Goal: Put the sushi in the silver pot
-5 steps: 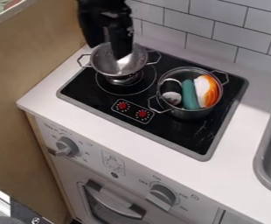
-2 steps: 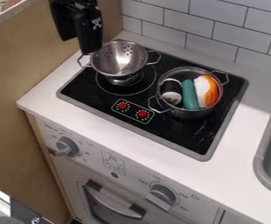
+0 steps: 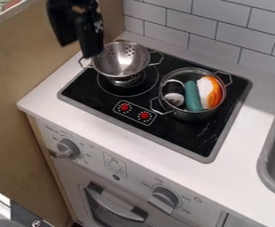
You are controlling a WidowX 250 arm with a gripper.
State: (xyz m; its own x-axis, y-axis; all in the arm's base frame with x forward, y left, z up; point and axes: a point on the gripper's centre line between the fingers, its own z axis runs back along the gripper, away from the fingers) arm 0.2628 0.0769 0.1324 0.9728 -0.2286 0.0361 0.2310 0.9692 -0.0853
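- Shone like smooth metal on the colander and the silver pot
- Looked glossy and smooth across the black cooktop
- Resembled matt, pale wood on the side panel
- Looked smooth and satiny along the white counter
- Resembled matt grey plastic around the sink

1 gripper, 1 pot, 1 colander, 1 sink, 3 toy foods, 2 red knobs, 2 grey knobs are showing

Orange-and-white sushi — lying inside the silver pot.
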